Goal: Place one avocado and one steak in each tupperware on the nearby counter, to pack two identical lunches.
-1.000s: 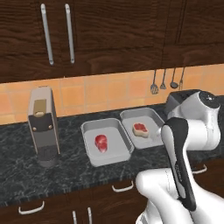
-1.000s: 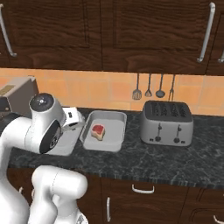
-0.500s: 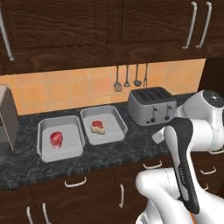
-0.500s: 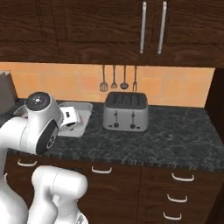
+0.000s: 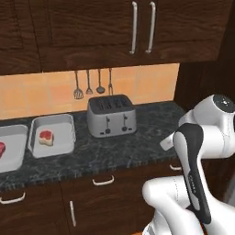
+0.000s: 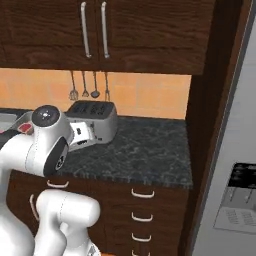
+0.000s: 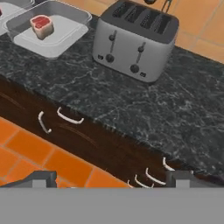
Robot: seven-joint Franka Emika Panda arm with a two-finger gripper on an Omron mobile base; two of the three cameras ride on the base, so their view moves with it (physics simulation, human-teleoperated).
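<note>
Two light-grey tupperware trays sit side by side on the dark counter (image 5: 142, 142). The nearer tupperware (image 5: 63, 137) holds one steak (image 5: 45, 137). The other tupperware (image 5: 13, 156) is cut by the left edge, with a second steak (image 5: 1, 149) in it. In the hand view the nearer tupperware (image 7: 68, 34) and its steak (image 7: 41, 23) lie at the top left. My gripper (image 7: 111, 181) is open and holds nothing. It hangs in front of the counter (image 7: 131, 103), over the drawer fronts, well apart from the trays. No avocado is in view.
A silver four-slot toaster (image 5: 111, 116) stands on the counter right of the trays, with utensils (image 5: 88, 85) hanging on the wall behind it. A grey fridge (image 6: 235, 150) and a dark tall panel close off the counter's right end. Drawer handles (image 7: 70, 117) run below the counter edge.
The whole picture has shifted: the base has driven to the right, so the trays now lie at the far left, the toaster sits mid-view and the fridge has appeared. The gripper stays open.
</note>
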